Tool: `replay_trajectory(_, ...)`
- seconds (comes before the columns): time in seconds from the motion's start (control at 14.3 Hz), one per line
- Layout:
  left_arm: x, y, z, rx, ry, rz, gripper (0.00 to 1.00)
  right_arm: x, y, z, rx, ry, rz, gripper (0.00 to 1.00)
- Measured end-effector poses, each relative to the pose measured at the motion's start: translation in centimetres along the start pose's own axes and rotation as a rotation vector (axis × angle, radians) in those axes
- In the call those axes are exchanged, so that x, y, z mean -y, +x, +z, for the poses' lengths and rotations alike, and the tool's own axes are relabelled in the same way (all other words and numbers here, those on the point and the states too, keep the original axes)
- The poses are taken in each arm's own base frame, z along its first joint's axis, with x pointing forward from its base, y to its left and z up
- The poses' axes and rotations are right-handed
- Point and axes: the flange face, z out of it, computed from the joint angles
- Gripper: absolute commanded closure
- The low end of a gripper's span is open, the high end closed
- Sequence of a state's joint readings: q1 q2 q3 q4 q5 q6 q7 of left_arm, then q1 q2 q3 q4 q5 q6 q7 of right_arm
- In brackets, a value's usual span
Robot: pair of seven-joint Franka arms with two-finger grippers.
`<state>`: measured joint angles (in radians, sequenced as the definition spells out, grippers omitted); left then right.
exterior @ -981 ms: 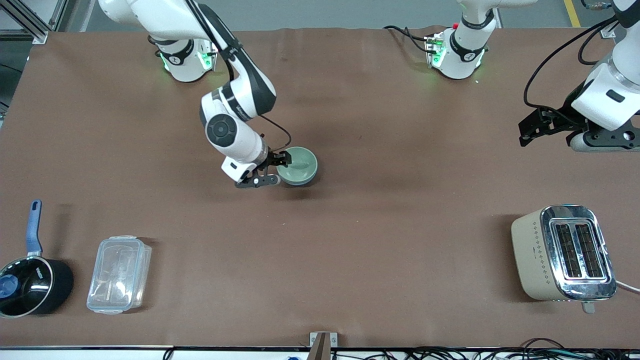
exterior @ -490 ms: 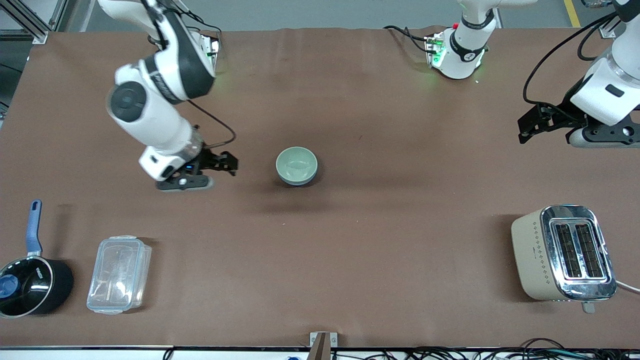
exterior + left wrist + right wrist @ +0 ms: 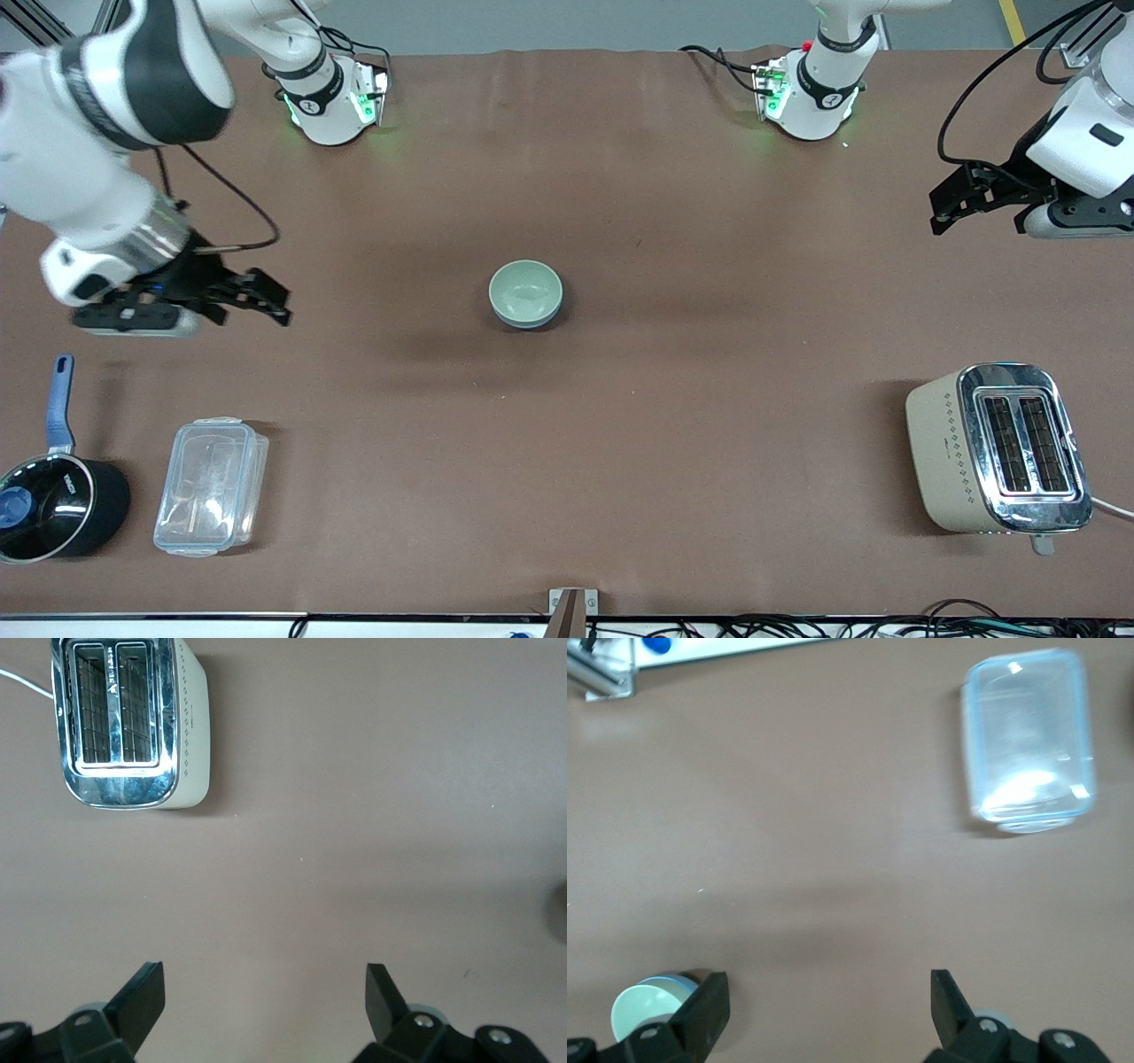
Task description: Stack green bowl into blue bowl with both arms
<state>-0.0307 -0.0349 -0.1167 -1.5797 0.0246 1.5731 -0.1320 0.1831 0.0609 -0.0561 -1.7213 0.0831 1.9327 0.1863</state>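
The green bowl (image 3: pixel 525 292) sits nested inside the blue bowl (image 3: pixel 532 325) at the middle of the table; only the blue bowl's outer wall shows under the green rim. The pair also shows in the right wrist view, green bowl (image 3: pixel 640 1012) with a blue edge (image 3: pixel 664 979). My right gripper (image 3: pixel 279 303) is open and empty in the air, well away from the bowls toward the right arm's end of the table; its wrist view (image 3: pixel 828 1001) shows bare table between the fingers. My left gripper (image 3: pixel 939 211) is open and empty, up near the left arm's end (image 3: pixel 266 997).
A cream and chrome toaster (image 3: pixel 997 447) stands near the front camera at the left arm's end, also in the left wrist view (image 3: pixel 128 722). A clear plastic box (image 3: pixel 211 486) and a black saucepan with a blue handle (image 3: pixel 53 496) lie at the right arm's end.
My right gripper let go of the green bowl and swung away toward the right arm's end of the table. The bowls stayed put. My left gripper drifted slightly.
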Motion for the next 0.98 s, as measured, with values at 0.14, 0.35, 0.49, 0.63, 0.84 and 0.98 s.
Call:
replay_trajectory(0.14,0.1,0.0,0.0,0.000,0.000,-0.002,0.00,-2.2,0.9,-4.1,-0.023,-0.045,-0.012,0.00)
replay_trajectory(0.35,0.2,0.0,-0.1,-0.001,0.000,-0.002,0.00,-5.5,1.6,-10.1,-0.065,-0.067,0.015,0.00)
replay_trajectory(0.49,0.2,0.0,-0.1,-0.002,0.000,-0.002,0.00,-6.9,1.4,-12.6,-0.064,-0.072,0.029,0.00)
replay_trajectory(0.63,0.2,0.0,-0.1,-0.002,0.000,-0.002,0.00,-6.9,0.9,-13.7,-0.033,-0.076,0.029,0.00)
replay_trajectory(0.84,0.2,0.0,-0.1,-0.002,0.000,-0.002,0.00,-6.5,-0.5,-13.8,0.051,-0.082,0.022,0.00)
replay_trajectory(0.98,0.2,0.0,-0.1,-0.002,0.000,-0.002,0.00,-6.5,-1.2,-14.1,0.074,-0.084,0.021,0.00)
